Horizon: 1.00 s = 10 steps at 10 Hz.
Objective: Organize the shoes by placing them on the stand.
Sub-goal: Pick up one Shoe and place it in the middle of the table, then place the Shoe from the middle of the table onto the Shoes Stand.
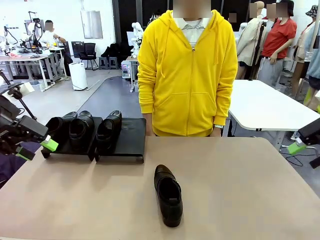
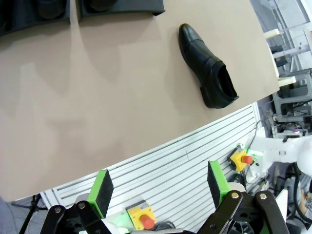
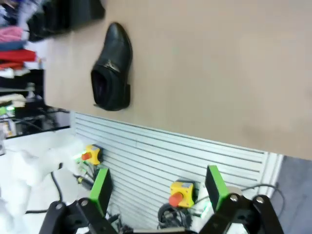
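Note:
One black shoe (image 1: 168, 194) lies alone on the tan table, near the front middle, toe pointing away from me. It also appears in the left wrist view as the shoe (image 2: 207, 66) and in the right wrist view as the shoe (image 3: 113, 66). The black stand (image 1: 132, 134) sits at the back left; two shoes (image 1: 70, 127) rest on its left tray and one shoe (image 1: 109, 127) on its right tray. My left gripper (image 2: 158, 187) hangs open and empty off the table's left edge, beside the stand. My right gripper (image 3: 158, 187) is open and empty off the right edge.
A person in a yellow hoodie (image 1: 187, 75) stands at the far edge, hands down behind the table. The right half of the stand's right tray is bare. A white table (image 1: 265, 107) stands behind on the right. Both wrist views show slatted panels with red buttons below the table's edge.

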Motion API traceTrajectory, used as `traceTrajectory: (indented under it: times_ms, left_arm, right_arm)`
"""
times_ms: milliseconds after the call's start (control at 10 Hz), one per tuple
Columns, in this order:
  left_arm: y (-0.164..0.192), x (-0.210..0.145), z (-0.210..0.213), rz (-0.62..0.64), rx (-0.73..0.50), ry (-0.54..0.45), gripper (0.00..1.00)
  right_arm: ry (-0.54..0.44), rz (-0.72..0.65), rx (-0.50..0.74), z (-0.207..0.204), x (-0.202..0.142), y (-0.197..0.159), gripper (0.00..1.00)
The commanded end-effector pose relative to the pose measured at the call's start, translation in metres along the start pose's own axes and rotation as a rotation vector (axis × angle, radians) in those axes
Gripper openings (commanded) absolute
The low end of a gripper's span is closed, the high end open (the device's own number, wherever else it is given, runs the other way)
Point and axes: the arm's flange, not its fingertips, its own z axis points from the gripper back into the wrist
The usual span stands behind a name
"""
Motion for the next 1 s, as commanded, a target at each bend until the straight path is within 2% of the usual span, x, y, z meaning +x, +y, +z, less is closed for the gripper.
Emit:
traceTrajectory:
  times_ms: [0, 900]
  left_arm:
    - [-0.0014, -0.0024, -0.0003, 0.013, -0.017, -0.001, 1.0]
    - [-0.0014, -0.0024, -0.0003, 0.013, -0.017, -0.001, 1.0]
  right_arm:
    - [-0.027, 0.006, 0.057, 0.0123, -0.0045, -0.0098, 1.0]
    - [-0.027, 0.006, 0.057, 0.0123, -0.0045, -0.0098, 1.0]
